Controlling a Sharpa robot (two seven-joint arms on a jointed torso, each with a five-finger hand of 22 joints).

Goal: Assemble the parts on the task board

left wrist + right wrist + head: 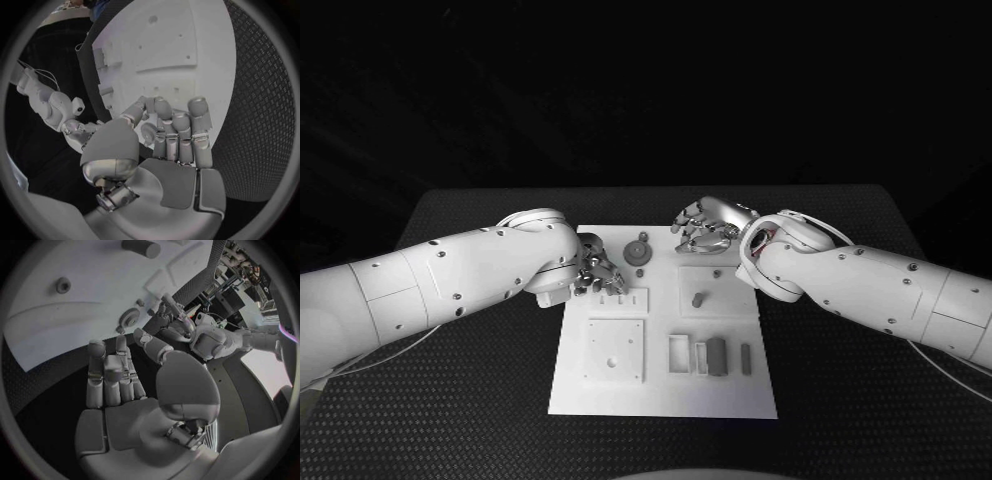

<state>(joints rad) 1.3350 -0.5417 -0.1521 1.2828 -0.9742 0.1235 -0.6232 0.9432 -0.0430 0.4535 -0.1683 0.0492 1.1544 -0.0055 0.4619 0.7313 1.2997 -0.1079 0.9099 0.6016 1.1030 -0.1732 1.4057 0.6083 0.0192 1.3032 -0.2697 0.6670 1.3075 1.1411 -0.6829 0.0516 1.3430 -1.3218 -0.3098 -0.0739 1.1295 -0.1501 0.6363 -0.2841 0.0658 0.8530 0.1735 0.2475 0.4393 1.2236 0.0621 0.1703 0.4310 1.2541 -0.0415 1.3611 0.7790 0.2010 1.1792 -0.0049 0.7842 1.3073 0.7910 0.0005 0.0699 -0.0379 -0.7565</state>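
Task board (661,395) is seen in the head view lying mid-table (473,420), grey parts (715,355) set in its near recesses and a round part (638,250) near its far edge; the left robot hand (599,272) is curled over the board's left edge and the right robot hand (705,228) over its far edge. In the left wrist view, the left robot hand (169,140) is held above the board (181,45) with fingers bunched, nothing visibly gripped. In the right wrist view, the right robot hand (125,385) is shown loosely spread and empty beside the board (62,315).
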